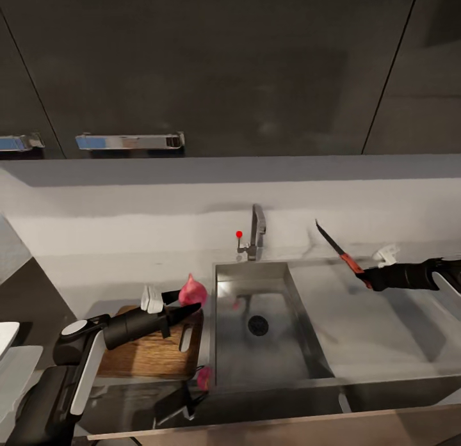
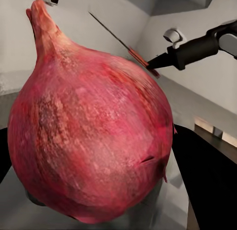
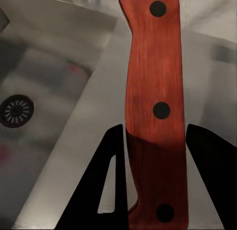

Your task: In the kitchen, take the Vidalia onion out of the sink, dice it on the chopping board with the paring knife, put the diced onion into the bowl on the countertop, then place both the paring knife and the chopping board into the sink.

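The left pincer (image 1: 186, 303) is clamped on the Vidalia onion (image 1: 192, 291), a reddish-pink bulb with its pointed tip up, and holds it in the air above the far right corner of the chopping board (image 1: 153, 353). From the left wrist camera the onion (image 2: 94, 136) looms large, its papery skin streaked pink and dark red. The board lies flat on the grey desk (image 1: 102, 273) just left of the sink (image 1: 256, 363), its slot handle toward the basin.

Over on the other side, the right pincer (image 1: 368, 279) grips the paring knife (image 1: 339, 251) by its red-orange handle, holding it above the drainboard (image 1: 378, 331) with the dark blade slanting up and away toward the backsplash (image 1: 160, 215). The right wrist camera shows the handle (image 3: 155, 106) with its three dark rivets, pinched between two black fingers (image 3: 106, 190), and the round drain (image 3: 16, 111) in the basin off to one side.

The chrome tap (image 1: 256, 231) with its red dot stands behind the basin. Dark glossy cabinets (image 1: 224, 62) with chrome bar handles (image 1: 128, 141) hang above.
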Available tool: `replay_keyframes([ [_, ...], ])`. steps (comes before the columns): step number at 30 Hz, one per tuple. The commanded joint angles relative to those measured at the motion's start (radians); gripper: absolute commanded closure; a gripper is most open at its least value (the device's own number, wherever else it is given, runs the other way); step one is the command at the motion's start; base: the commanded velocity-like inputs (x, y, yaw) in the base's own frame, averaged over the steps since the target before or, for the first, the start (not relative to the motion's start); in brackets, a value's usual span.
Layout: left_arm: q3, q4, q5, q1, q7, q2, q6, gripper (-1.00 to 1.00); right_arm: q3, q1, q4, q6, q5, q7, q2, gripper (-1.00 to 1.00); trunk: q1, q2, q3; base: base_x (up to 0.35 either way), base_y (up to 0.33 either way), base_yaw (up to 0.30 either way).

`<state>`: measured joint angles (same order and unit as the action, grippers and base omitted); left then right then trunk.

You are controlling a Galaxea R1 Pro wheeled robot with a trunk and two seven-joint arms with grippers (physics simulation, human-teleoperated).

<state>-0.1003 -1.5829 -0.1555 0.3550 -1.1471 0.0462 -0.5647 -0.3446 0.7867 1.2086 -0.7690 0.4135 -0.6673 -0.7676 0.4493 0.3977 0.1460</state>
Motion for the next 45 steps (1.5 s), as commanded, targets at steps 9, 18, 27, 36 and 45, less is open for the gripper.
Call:
replay_keyframes([
  [9,-0.016,-0.005,0.003,0.004,0.005,0.048,-0.009,1.00,-0.095,-0.027,-0.005,-0.088,0.000,0.024,-0.002,1.00,0.001,0.002,0.002,0.000,0.000,0.000],
  [18,-0.015,-0.005,0.006,0.015,0.041,0.120,-0.016,1.00,-0.236,-0.038,-0.013,-0.082,0.000,0.169,-0.002,1.00,0.001,0.002,0.002,0.000,0.000,0.000],
  [27,0.023,-0.005,0.007,0.015,0.042,0.123,-0.021,1.00,-0.242,-0.038,-0.008,-0.080,0.001,0.160,-0.002,1.00,0.001,0.002,0.002,0.000,0.000,0.000],
  [36,0.035,-0.005,0.007,0.015,0.043,0.119,-0.020,1.00,-0.207,-0.038,0.037,-0.081,0.001,-0.007,-0.014,1.00,0.001,0.002,0.002,0.000,0.000,0.000],
  [45,0.045,-0.005,0.007,0.015,0.044,0.117,-0.018,1.00,-0.184,-0.038,0.043,-0.066,0.001,-0.084,-0.085,1.00,0.001,0.002,0.002,0.000,0.000,0.000],
])
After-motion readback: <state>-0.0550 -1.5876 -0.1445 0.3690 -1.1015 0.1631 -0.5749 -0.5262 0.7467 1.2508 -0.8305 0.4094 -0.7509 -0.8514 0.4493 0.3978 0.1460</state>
